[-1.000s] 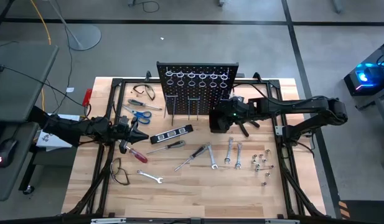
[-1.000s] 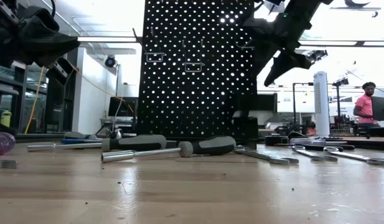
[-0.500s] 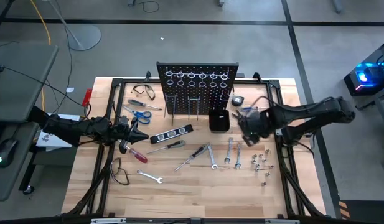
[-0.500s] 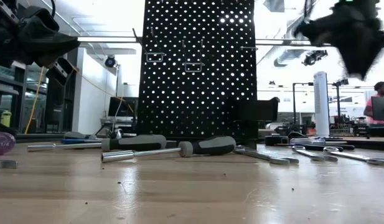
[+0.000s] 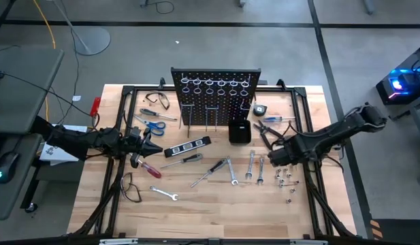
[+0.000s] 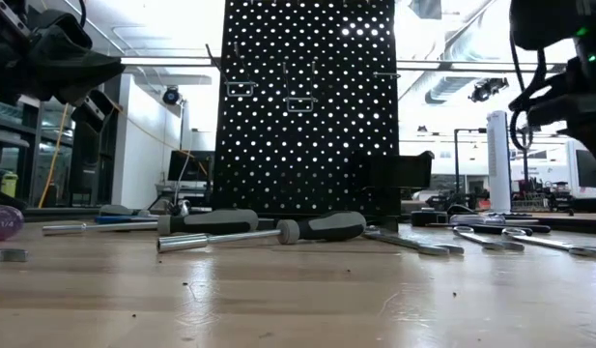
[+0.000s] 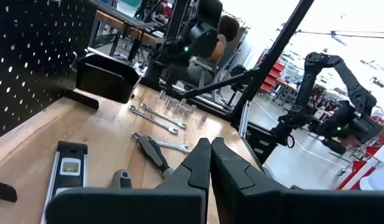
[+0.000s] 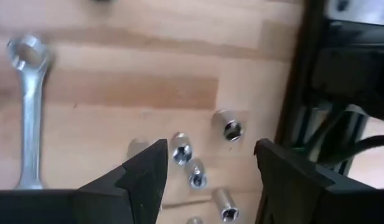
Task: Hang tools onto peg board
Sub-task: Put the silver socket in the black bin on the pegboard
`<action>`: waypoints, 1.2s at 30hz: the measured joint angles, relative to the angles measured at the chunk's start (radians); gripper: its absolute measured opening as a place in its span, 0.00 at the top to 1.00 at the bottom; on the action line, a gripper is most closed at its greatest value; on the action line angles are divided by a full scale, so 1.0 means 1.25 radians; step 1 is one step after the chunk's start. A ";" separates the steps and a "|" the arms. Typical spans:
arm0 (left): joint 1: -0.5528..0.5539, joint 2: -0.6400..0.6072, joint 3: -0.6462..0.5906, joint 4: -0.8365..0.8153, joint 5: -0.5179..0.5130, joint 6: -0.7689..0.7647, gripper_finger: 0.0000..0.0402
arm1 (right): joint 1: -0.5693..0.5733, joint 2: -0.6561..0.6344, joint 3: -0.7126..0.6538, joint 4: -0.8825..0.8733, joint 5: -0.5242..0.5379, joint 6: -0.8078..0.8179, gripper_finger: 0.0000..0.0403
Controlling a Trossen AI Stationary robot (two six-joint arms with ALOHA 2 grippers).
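The black peg board (image 5: 216, 95) stands upright at the table's far middle, with silver rings along its top; it also shows in the low view (image 6: 307, 106). The tools lie flat on the table: blue scissors (image 5: 153, 125), a red-handled screwdriver (image 5: 147, 168), grey-handled screwdrivers (image 5: 186, 160), silver wrenches (image 5: 250, 165) and dark pliers (image 5: 266, 129). My right gripper (image 8: 209, 155) is open and empty above small silver sockets (image 8: 232, 127) at the right, beside a wrench (image 8: 30, 112). My left gripper (image 7: 208, 152) is shut and empty at the table's left (image 5: 154, 150).
A small black box (image 5: 239, 132) stands in front of the board's right end. A black level (image 5: 188, 146) lies left of it. Clear safety glasses lie at the far left (image 5: 158, 100) and near left (image 5: 131, 187). More sockets (image 5: 286, 178) are scattered near the right edge.
My right gripper has swung away from the black box by the peg board, toward the table's right and near edges. It now hangs over the sockets.
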 joint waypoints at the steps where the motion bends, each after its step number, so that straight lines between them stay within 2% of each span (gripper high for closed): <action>1: 0.000 0.001 0.000 0.000 0.000 0.000 1.00 | 0.000 0.001 -0.006 0.002 -0.016 0.015 0.42; 3: 0.000 0.003 0.000 0.001 -0.001 0.000 1.00 | 0.006 0.007 -0.011 0.011 -0.049 0.034 0.43; 5: 0.000 0.006 0.000 0.001 -0.001 0.000 1.00 | 0.023 0.009 -0.011 0.036 -0.047 0.115 0.44; 8: 0.000 0.008 0.000 0.001 -0.001 0.000 1.00 | 0.069 0.009 -0.009 0.093 0.022 0.269 0.47; 10: 0.000 0.008 0.000 0.002 -0.001 0.000 1.00 | 0.105 0.009 -0.009 0.071 0.048 0.388 0.49; 11: 0.000 0.008 0.000 0.001 -0.001 0.000 1.00 | 0.115 0.010 -0.009 0.051 0.046 0.402 0.51; 15: 0.000 0.008 0.000 0.001 -0.001 0.000 1.00 | 0.122 0.041 -0.010 -0.052 0.000 0.428 0.55; 18: 0.000 0.008 0.000 0.002 -0.001 0.000 1.00 | 0.107 0.068 -0.012 -0.074 0.009 0.423 0.59; 27: 0.000 0.008 0.000 0.001 -0.001 0.000 1.00 | 0.094 0.073 -0.131 0.153 -0.016 0.432 0.62; 32: 0.000 0.008 0.000 -0.001 0.000 0.000 1.00 | 0.090 0.071 -0.165 0.138 -0.024 0.438 0.62; 36: 0.000 0.008 0.000 -0.001 -0.001 0.000 1.00 | 0.089 0.071 -0.166 0.142 0.010 0.426 0.62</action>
